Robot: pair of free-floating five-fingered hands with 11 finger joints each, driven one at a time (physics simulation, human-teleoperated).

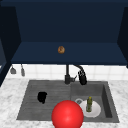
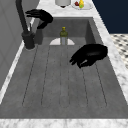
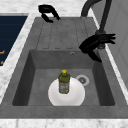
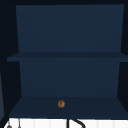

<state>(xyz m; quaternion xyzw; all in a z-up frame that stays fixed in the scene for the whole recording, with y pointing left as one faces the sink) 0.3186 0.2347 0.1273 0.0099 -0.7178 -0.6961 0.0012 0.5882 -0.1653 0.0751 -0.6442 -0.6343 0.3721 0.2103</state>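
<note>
My left hand (image 1: 42, 97) hovers over the ribbed draining board (image 1: 35, 100) left of the basin, fingers loosely bent and holding nothing; it is also in the left side view (image 2: 89, 54) and right side view (image 3: 47, 11). My right hand (image 1: 82, 77) hangs beside the black faucet (image 1: 67, 75) with straight fingers, touching nothing I can make out (image 3: 96, 43) (image 2: 40, 16). In the basin a green bottle (image 3: 64, 81) (image 1: 89, 103) stands upright on a white plate (image 3: 75, 97). A large red sphere (image 1: 67, 115) shows at the sink's front edge.
A small brown round object (image 1: 61, 49) (image 4: 61, 103) sits on the lowest shelf of the open dark blue cabinet (image 4: 67, 57) above. The drain (image 3: 81, 79) lies beside the plate. A fruit dish (image 2: 81, 4) stands on the marble counter beyond the basin.
</note>
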